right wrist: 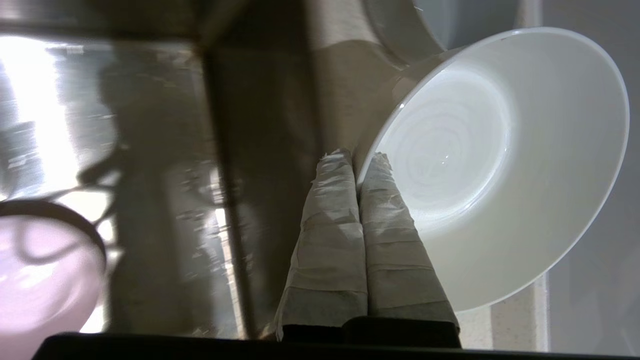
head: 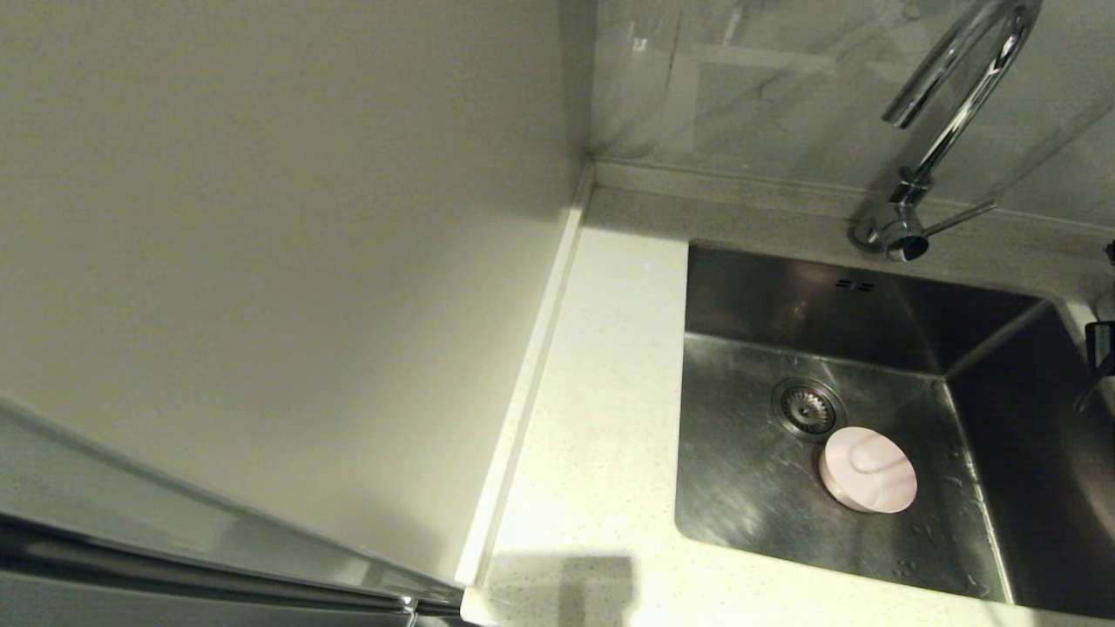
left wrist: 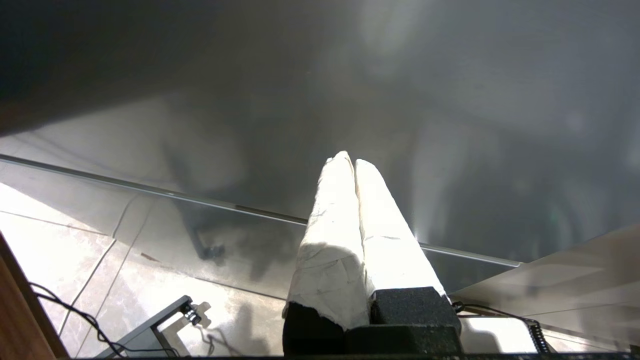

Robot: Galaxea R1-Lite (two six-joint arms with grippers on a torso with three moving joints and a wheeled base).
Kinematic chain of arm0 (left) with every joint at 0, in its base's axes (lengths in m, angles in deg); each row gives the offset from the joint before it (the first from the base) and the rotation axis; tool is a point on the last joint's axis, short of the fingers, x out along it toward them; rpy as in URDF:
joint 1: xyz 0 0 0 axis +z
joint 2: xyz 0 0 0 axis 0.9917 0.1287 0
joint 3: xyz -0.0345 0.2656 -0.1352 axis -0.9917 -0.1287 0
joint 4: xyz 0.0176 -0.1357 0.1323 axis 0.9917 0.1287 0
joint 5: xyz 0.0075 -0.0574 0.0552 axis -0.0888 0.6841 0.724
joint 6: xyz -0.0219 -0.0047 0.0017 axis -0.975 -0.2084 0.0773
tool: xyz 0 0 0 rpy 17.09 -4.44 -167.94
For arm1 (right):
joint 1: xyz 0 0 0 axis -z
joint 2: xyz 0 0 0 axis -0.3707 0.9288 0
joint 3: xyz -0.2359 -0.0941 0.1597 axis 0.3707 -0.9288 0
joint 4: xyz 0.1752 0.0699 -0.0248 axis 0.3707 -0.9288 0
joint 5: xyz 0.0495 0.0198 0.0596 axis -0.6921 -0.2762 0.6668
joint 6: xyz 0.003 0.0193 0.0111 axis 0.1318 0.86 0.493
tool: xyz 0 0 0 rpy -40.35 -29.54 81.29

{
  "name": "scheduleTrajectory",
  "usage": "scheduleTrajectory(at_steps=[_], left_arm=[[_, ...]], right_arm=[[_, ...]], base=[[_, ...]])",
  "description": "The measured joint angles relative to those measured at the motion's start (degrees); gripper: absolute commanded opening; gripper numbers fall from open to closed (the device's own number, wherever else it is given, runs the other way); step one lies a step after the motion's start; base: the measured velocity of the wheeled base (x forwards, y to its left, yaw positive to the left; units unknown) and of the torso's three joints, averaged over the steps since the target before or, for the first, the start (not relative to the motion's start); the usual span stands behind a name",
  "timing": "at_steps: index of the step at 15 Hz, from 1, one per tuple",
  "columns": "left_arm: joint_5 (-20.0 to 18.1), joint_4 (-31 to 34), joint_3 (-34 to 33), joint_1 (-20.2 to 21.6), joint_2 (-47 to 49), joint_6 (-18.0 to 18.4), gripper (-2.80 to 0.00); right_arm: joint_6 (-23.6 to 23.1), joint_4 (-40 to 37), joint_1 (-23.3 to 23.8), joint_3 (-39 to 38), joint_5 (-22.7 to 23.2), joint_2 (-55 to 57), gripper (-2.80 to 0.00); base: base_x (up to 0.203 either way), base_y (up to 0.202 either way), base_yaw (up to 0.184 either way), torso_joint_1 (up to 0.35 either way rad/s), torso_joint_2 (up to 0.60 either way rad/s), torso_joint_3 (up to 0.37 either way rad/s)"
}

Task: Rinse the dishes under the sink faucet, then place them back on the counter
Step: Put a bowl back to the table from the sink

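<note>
Off-white speckled stone forms the bench [head: 601, 418], which is seen in the head view running along the left side of the sink [head: 740, 496], with a plain cream wall panel [head: 261, 261] rising on its far left. Nearest in the basin, a pale pink bowl [head: 868, 469] is seen resting on the steel floor, just beside the round drain strainer [head: 807, 407]. Water droplets are scattered on the basin floor to the right of it. Further back, two small overflow slots [head: 854, 285] are cut into the rear wall of the sink, and behind them the chrome faucet [head: 949, 113] is mounted on the back ledge, its spout arched over the basin.

At the right side of the sink the right hand [right wrist: 357, 167] is seen in its wrist view with the taped fingers pressed together on the rim of a whitish bowl [right wrist: 500, 170], which is held tilted on edge. The pink bowl [right wrist: 45, 280] is seen below it.

The left hand [left wrist: 350, 162] is parked away from the sink, over a tiled floor [left wrist: 65, 240], its fingers closed together on nothing.
</note>
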Motion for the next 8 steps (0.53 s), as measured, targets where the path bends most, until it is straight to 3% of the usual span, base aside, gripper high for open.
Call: scheduleTrajectory(at_steps=[8], left_arm=[[0.0,0.0,0.0,0.0,0.0,0.0,-2.80]], right_arm=[[-0.6,0.1,5.5,5.6,-0.1,7.2,-2.80]], base=[[0.000,0.000,0.000,0.000,0.00,0.000]])
